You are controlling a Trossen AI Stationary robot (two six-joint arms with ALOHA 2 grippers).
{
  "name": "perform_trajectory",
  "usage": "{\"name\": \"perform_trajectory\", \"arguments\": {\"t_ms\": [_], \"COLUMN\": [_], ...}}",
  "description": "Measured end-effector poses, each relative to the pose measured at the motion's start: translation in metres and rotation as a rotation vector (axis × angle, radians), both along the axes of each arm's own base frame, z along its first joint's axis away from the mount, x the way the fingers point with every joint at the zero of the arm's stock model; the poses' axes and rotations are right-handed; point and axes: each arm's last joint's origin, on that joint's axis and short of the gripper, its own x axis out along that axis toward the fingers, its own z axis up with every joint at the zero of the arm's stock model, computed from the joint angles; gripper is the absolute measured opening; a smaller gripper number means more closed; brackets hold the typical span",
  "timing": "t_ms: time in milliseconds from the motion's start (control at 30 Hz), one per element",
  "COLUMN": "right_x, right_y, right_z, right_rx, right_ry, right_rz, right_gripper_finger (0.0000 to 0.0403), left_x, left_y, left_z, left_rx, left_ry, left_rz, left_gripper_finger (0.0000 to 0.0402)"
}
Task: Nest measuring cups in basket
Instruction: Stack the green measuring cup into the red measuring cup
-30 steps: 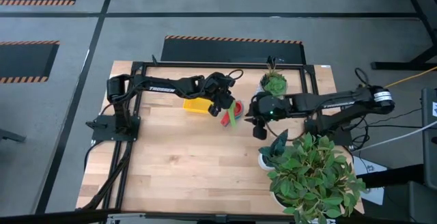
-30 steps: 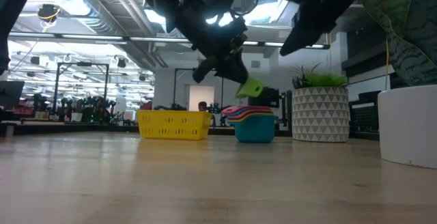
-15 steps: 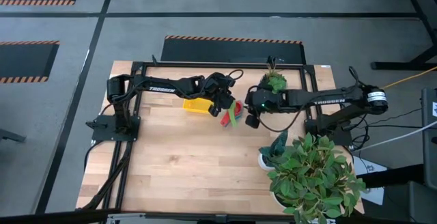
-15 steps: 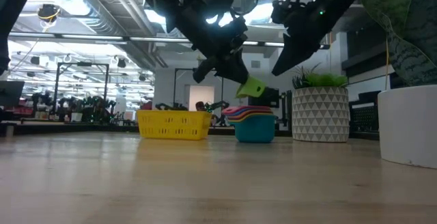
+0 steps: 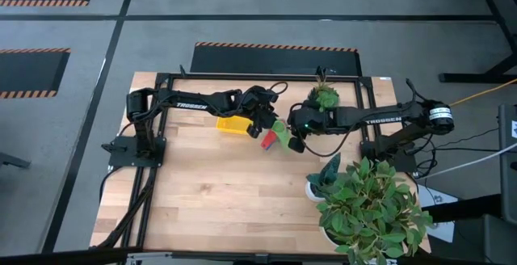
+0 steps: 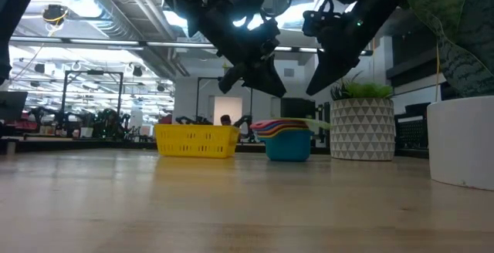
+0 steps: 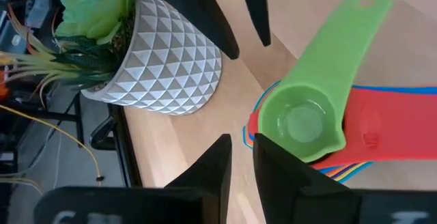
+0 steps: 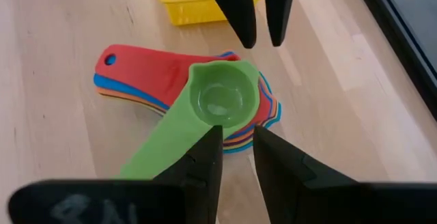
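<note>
The measuring cups stand as one nested stack on the table, just right of the yellow basket. The green cup sits on top, inside the red cup, and its handle sticks out toward the table's right. My left gripper hovers over the stack's far-left side, narrowly open and empty. My right gripper hovers over its near-right side, also narrowly open and empty. In the low view both grippers hang clear above the cups.
A white patterned pot with a green plant stands just beyond the stack on the right. A big leafy plant in a white pot fills the near right corner. Bare wood lies toward the near left.
My left gripper has let go of the green cup. The cup has dropped from its fingers onto the stack and now sits in the red cup. My right gripper has moved toward the table's left and far edge, up to the stack.
</note>
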Motion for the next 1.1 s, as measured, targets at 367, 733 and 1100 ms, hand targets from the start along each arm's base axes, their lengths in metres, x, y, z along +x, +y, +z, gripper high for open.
{"name": "perform_trajectory", "arguments": {"t_ms": [367, 733, 1100], "right_x": [-0.002, -0.010, -0.006], "right_y": [0.000, 0.001, 0.000], "right_z": [-0.001, -0.007, -0.023], "right_rx": [0.002, 0.066, 0.100], "right_ry": [0.024, 0.099, 0.153], "right_rz": [-0.001, -0.086, -0.141], "right_gripper_finger": [0.0087, 0.0087, 0.0087], "left_x": [0.001, -0.006, -0.014], "left_y": [-0.003, -0.021, -0.044], "left_z": [0.000, -0.011, -0.021], "left_rx": [-0.200, -0.173, -0.159], "left_ry": [-0.040, 0.095, 0.260], "left_rz": [0.148, 0.338, 0.346], "left_gripper_finger": [0.0060, 0.0055, 0.0029]}}
